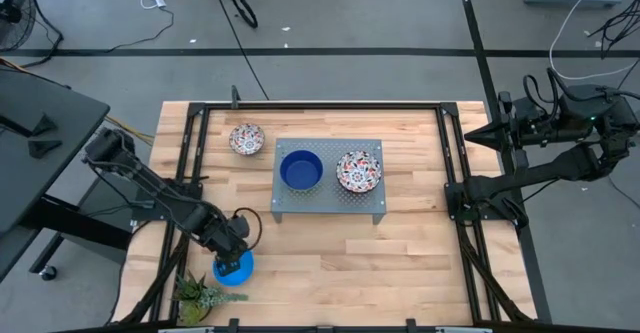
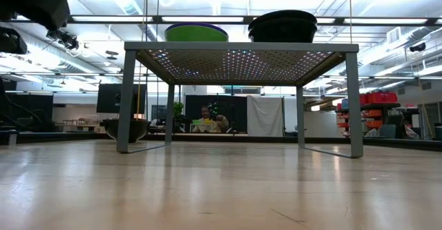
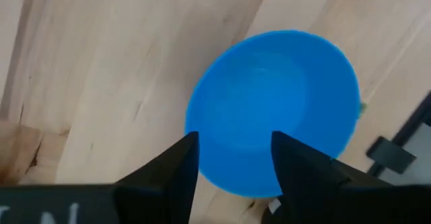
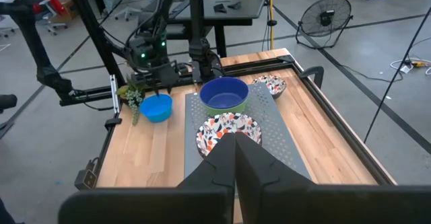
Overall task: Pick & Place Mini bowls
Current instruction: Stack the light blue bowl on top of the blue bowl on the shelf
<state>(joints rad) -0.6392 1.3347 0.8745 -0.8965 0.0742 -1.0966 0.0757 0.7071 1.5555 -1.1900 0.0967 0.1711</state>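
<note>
The small bright blue round bowl (image 1: 233,268) sits on the pale wooden table (image 1: 330,263) near its front left corner, just beside the small spiky green plant (image 1: 197,295), with the left gripper (image 1: 232,254) right over it, its two dark fingers (image 3: 172,167) spread either side of the bowl's near rim and pinching nothing. On the grey perforated metal tray (image 1: 328,205) in the middle of the table rest a dark blue bowl (image 1: 300,169) that appears to nest inside a green one, and next to it a white floral-patterned bowl (image 1: 359,170); another floral bowl (image 1: 246,138) stands on the bare wood just off the tray's far left corner. Judged from this, the work is partly done, with the bright blue and the stray floral bowl not yet gathered. The right gripper (image 4: 236,146) waits at the table's right edge, jaws pressed together, empty
</note>
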